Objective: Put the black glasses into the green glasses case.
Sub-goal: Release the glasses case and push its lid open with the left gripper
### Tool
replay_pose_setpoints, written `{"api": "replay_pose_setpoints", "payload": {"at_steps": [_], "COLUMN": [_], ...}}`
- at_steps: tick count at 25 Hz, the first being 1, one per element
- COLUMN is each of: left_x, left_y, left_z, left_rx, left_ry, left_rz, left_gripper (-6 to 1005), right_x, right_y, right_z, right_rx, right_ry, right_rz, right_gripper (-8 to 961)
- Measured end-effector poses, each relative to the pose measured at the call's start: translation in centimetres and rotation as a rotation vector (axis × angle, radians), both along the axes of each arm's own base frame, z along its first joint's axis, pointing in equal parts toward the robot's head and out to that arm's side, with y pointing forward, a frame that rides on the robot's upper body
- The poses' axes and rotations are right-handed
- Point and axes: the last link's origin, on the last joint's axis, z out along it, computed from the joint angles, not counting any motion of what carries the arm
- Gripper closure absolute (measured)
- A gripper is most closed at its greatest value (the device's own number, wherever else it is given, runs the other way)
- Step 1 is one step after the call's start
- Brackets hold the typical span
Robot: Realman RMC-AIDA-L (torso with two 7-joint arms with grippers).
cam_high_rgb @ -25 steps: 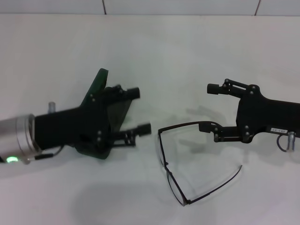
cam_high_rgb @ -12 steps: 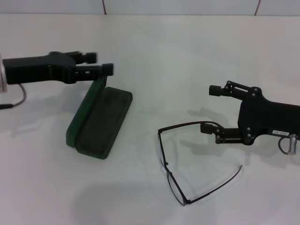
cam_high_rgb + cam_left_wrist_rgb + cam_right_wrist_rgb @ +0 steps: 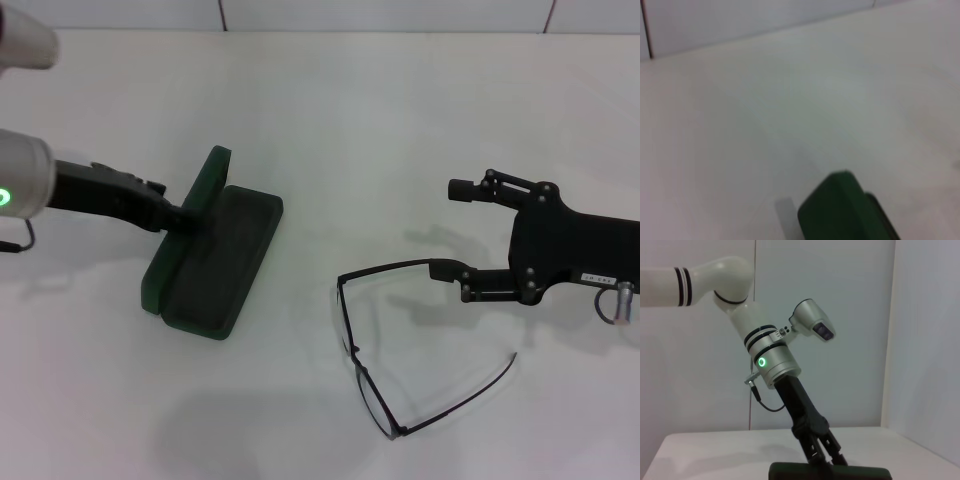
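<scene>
The green glasses case lies open at the left of the white table, its lid standing up on the left side. Its corner shows in the left wrist view. My left gripper reaches in from the left and its tip is at the raised lid; the right wrist view shows it coming down onto the case. The black glasses lie unfolded on the table to the right of the case. My right gripper is open, its lower finger at the end of one temple arm.
The white table runs back to a tiled wall. Bare table lies between the case and the glasses. The left arm's white links and green status light stand above the case.
My left gripper swung left from over the case, then came down at a slant onto the raised lid. The case, the glasses and my right gripper have stayed in place.
</scene>
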Motion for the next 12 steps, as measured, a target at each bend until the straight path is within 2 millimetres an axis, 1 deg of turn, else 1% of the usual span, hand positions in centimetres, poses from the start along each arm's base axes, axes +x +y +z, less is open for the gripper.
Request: {"api": "replay_pose_setpoints", "payload": {"at_steps": [4,11,12], "left_x": [0.12,0.15,0.14], "left_y": [0.3,0.56,0.56], "left_z": [-0.61,-0.39,-0.4], "left_rx": [-0.001,-0.001,-0.002], "left_ry": [0.035,0.031,0.034], "left_rz": [0.031,0.054,0.052], "left_gripper": [263,286,325], "right_x": [0.18,0.13,0.11], "right_y": [-0.06,-0.19,-0.22], "right_z": [-0.02,-0.02,-0.04], "right_rx": [0.005,0.006,0.005], "right_ry": [-0.005,0.005,0.006], "right_rz": [-0.002,0.001,0.002], "right_gripper": [68,68,68]}}
